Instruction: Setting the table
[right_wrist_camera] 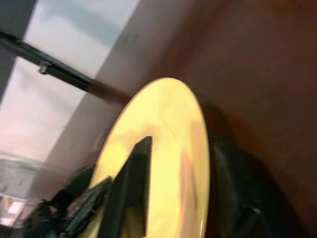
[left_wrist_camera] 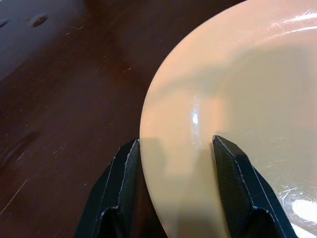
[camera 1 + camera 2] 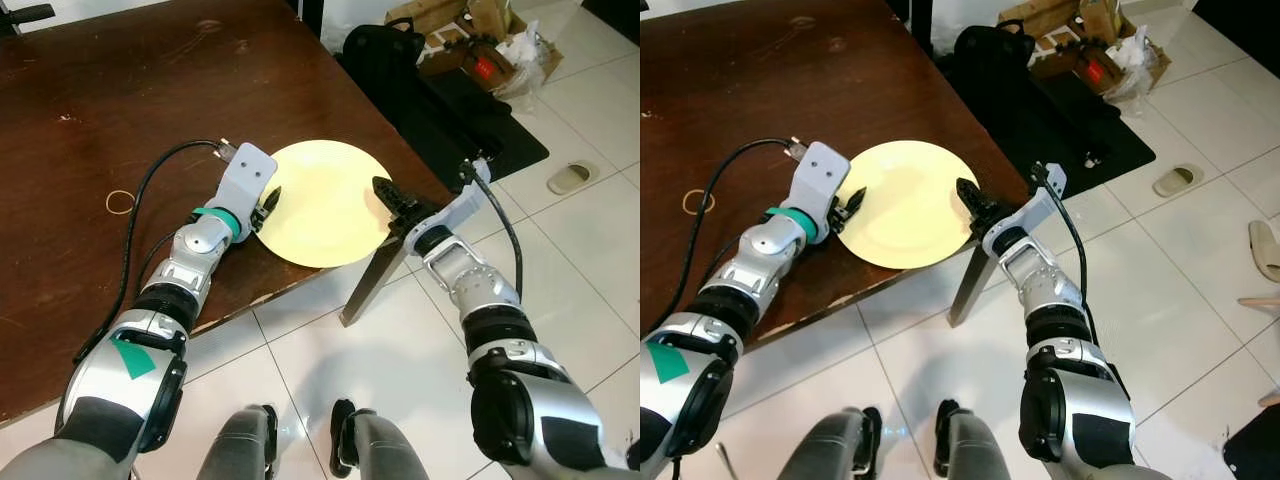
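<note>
A round yellow plate [image 3: 325, 200] lies at the near right corner of the dark wooden table [image 3: 100, 100], its near rim reaching past the table edge. My left gripper [image 3: 270, 203] is at the plate's left rim, and in the left wrist view its two black fingers [image 2: 124, 173] straddle that rim with the plate [image 2: 237, 89] between them. My right gripper [image 3: 385, 190] is at the right rim. Seen from the right wrist, one finger [image 1: 133, 183] lies over the plate [image 1: 168, 119] and the other sits beneath it. Both grippers are open around the rim.
A rubber band [image 3: 120, 203] lies on the table to the left. The table leg [image 3: 375, 280] stands below the corner. On the white tiled floor at right are a black bag [image 3: 385, 45], a black mat [image 3: 480, 120], cardboard clutter [image 3: 480, 40] and a slipper [image 3: 570, 178].
</note>
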### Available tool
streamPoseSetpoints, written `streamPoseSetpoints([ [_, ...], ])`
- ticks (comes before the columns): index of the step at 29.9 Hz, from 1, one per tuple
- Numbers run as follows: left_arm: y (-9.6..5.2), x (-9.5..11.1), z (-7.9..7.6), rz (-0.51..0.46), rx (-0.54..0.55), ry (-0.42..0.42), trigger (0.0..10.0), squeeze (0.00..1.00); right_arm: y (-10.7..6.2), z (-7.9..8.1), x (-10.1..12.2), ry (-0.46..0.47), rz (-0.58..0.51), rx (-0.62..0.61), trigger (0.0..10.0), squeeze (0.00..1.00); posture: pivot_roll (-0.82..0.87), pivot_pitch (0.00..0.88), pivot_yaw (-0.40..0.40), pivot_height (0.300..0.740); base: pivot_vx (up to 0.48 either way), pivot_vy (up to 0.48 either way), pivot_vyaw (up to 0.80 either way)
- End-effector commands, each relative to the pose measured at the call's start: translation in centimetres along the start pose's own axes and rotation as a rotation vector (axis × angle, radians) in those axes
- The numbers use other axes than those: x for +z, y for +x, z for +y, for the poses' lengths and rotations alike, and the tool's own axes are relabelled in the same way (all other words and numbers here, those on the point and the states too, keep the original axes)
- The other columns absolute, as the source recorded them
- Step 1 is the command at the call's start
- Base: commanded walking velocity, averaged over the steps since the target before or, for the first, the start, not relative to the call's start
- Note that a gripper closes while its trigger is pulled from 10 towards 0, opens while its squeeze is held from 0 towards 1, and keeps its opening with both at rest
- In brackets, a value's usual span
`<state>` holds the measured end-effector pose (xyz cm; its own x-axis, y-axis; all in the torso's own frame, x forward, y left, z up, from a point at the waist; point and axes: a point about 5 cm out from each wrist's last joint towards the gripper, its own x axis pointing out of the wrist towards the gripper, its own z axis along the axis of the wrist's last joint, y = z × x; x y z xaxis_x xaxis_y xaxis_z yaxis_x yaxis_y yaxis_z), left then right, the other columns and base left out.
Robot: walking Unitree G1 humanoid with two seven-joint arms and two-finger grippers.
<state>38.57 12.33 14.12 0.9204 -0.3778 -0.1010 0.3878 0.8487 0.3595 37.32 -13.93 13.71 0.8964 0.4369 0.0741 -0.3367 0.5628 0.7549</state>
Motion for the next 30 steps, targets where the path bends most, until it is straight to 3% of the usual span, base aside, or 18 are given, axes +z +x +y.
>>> streamPoseSetpoints([
  [1, -0.5, -3.0, -3.4, 0.124, -0.118, -0.023, 10.0, 0.00, 0.7, 1.5, -1.0, 0.024, 0.033, 0.087, 0.0, 0.00, 0.18, 0.176, 0.005, 0.740, 0.000, 0.000, 0.00],
  [4, -0.5, -2.9, -3.4, 0.119, -0.116, -0.027, 10.0, 0.00, 0.8, 1.8, -0.6, 0.016, 0.021, 0.106, 0.0, 0.00, 0.18, 0.176, 0.005, 0.740, 0.000, 0.000, 0.00],
  [6, 0.1, -0.6, -2.3, -0.003, -0.064, -0.094, 10.0, 0.00, 0.9, 3.7, 1.5, -0.030, -0.060, 0.207, 0.0, 0.00, 0.18, 0.168, 0.010, 0.740, 0.000, 0.000, 0.00],
  [8, 0.1, -0.6, -2.3, -0.003, -0.064, -0.094, 10.0, 0.00, 0.9, 3.7, 1.5, -0.030, -0.060, 0.207, 0.0, 0.00, 0.18, 0.168, 0.010, 0.740, 0.000, 0.000, 0.00],
  [11, 0.5, 3.9, 0.2, -0.219, 0.005, -0.198, 10.0, 0.00, 0.6, 5.7, 3.5, -0.067, -0.132, 0.292, 0.0, 0.00, 0.18, 0.162, 0.017, 0.740, 0.000, 0.000, 0.00],
  [13, 0.5, 3.9, 0.2, -0.219, 0.005, -0.198, 10.0, 0.00, 0.6, 5.7, 3.5, -0.067, -0.132, 0.292, 0.0, 0.00, 0.18, 0.162, 0.017, 0.740, 0.000, 0.000, 0.00],
  [15, 0.1, 6.5, 1.9, -0.336, 0.035, -0.219, 10.0, 0.00, 0.5, 6.0, 4.0, -0.079, -0.149, 0.308, 0.0, 0.00, 0.18, 0.162, 0.018, 0.740, 0.000, 0.000, 0.00],
  [18, -0.2, 7.7, 2.7, -0.385, 0.044, -0.228, 10.0, 0.00, 0.4, 6.0, 4.1, -0.081, -0.154, 0.304, 0.0, 0.00, 0.18, 0.160, 0.019, 0.740, 0.000, 0.000, 0.00],
  [20, -1.5, 10.8, 4.7, -0.506, 0.036, -0.288, 10.0, 0.00, 0.2, 5.8, 4.4, -0.078, -0.164, 0.292, 0.0, 0.00, 0.18, 0.161, 0.019, 0.740, 0.000, 0.000, 0.00],
  [21, -1.5, 10.8, 4.7, -0.506, 0.036, -0.288, 10.0, 0.00, 0.2, 5.8, 4.4, -0.078, -0.164, 0.292, 0.0, 0.00, 0.18, 0.161, 0.019, 0.740, 0.000, 0.000, 0.00],
  [23, -3.0, 12.8, 6.2, -0.593, -0.006, -0.346, 10.0, 0.00, 0.0, 5.8, 4.6, -0.073, -0.179, 0.286, 0.0, 0.00, 0.18, 0.161, 0.019, 0.740, 0.000, 0.000, 0.00],
  [24, -3.0, 12.8, 6.2, -0.593, -0.006, -0.346, 10.0, 0.00, 0.0, 5.8, 4.6, -0.073, -0.179, 0.286, 0.0, 0.00, 0.18, 0.161, 0.019, 0.740, 0.000, 0.000, 0.00],
  [27, -5.5, 14.2, 8.0, -0.665, -0.093, -0.432, 10.0, 0.00, -0.3, 5.2, 4.9, -0.060, -0.205, 0.252, 0.0, 0.00, 0.20, 0.166, 0.027, 0.740, 0.000, 0.000, 0.00],
  [30, -6.1, 14.2, 8.5, -0.672, -0.108, -0.439, 10.0, 0.00, -0.5, 4.9, 5.0, -0.049, -0.212, 0.238, 0.0, 0.00, 0.20, 0.166, 0.027, 0.740, 0.000, 0.000, 0.00],
])
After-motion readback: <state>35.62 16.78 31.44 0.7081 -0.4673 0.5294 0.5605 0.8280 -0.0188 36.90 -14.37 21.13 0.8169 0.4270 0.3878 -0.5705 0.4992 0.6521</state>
